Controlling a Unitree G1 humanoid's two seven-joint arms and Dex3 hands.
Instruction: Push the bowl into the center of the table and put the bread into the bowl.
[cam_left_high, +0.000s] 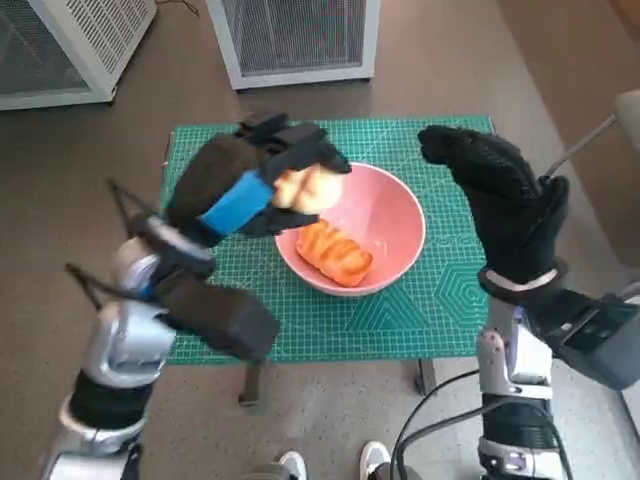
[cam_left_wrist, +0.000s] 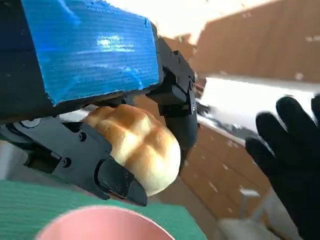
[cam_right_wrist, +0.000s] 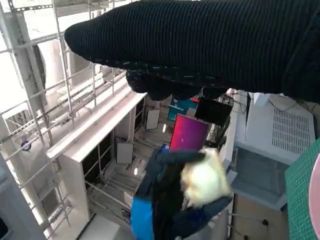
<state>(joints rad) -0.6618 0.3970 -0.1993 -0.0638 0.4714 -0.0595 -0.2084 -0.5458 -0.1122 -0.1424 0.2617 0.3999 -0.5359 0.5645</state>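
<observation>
A pink bowl (cam_left_high: 385, 215) sits near the middle of the green cutting mat (cam_left_high: 430, 310), with a glazed orange pastry (cam_left_high: 335, 253) lying inside it. My left hand (cam_left_high: 250, 180) grips a pale round bread roll (cam_left_high: 305, 188) above the bowl's left rim; the left wrist view shows the roll (cam_left_wrist: 137, 145) held in the black fingers just over the pink rim (cam_left_wrist: 100, 222). My right hand (cam_left_high: 500, 195) hovers to the right of the bowl, holding nothing, fingers extended. In the right wrist view the left hand (cam_right_wrist: 170, 200) with the roll (cam_right_wrist: 202, 180) shows beneath the glove (cam_right_wrist: 200, 45).
The mat covers a small table. White perforated cabinets (cam_left_high: 300, 40) stand beyond the far edge, another (cam_left_high: 70, 45) at the far left. A person's white shoes (cam_left_high: 335, 462) show on the floor at the near edge. A cable (cam_left_high: 430, 420) runs by my right arm.
</observation>
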